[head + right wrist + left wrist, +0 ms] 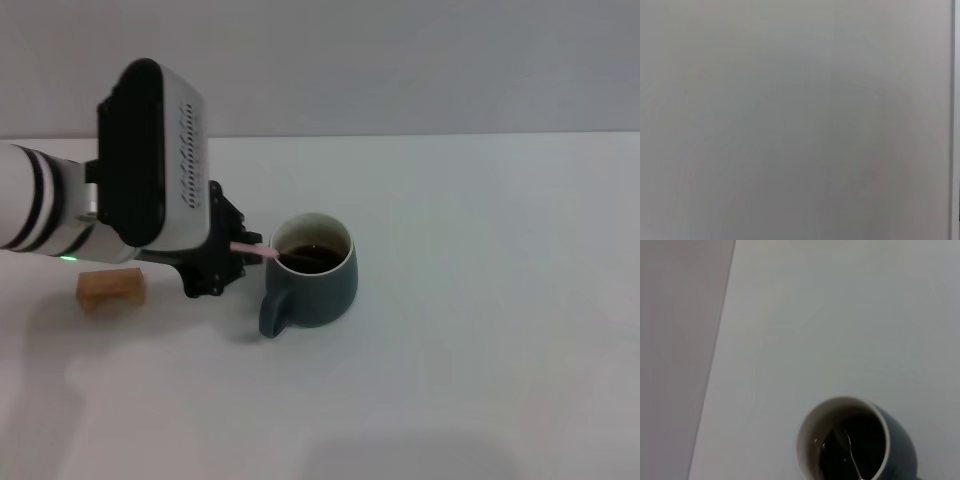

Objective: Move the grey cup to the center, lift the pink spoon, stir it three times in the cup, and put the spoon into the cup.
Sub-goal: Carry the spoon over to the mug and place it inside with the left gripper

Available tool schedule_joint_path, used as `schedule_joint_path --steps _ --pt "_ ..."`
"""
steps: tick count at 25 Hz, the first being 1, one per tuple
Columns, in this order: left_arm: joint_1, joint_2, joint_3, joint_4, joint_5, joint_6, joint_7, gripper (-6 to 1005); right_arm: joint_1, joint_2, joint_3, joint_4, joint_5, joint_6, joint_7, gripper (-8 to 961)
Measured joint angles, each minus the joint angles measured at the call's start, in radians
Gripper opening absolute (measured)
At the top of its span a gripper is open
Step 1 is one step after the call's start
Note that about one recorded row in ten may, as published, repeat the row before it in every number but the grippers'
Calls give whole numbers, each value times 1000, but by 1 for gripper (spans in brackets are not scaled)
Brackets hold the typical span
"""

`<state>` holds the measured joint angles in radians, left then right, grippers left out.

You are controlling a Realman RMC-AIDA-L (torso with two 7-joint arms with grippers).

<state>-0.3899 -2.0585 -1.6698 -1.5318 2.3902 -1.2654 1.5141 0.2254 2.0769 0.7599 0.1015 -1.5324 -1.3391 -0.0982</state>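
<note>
The grey cup (312, 272) stands near the middle of the white table, its handle toward the front left, with dark liquid inside. My left gripper (226, 252) is just left of the cup and is shut on the pink spoon (252, 250). The spoon's pink handle slants from the fingers over the rim, and its metal end is in the liquid. In the left wrist view the cup (850, 442) shows from above with the spoon's metal neck and bowl (852, 452) in the dark liquid. My right gripper is out of view.
A tan wooden block (111, 287) lies on the table left of the gripper, under my left arm. The table's far edge meets a grey wall at the back. The right wrist view shows only a blank grey surface.
</note>
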Motion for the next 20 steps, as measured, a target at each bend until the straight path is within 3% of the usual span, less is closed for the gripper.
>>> schedule_joint_path --steps 4,20 --pt "1 0 38 -14 0 -1 0 134 0 0 -1 -2 0 3 0 -2" --pt "38 0 23 -58 51 -12 -6 134 22 0 -5 -5 -2 11 0 -1"
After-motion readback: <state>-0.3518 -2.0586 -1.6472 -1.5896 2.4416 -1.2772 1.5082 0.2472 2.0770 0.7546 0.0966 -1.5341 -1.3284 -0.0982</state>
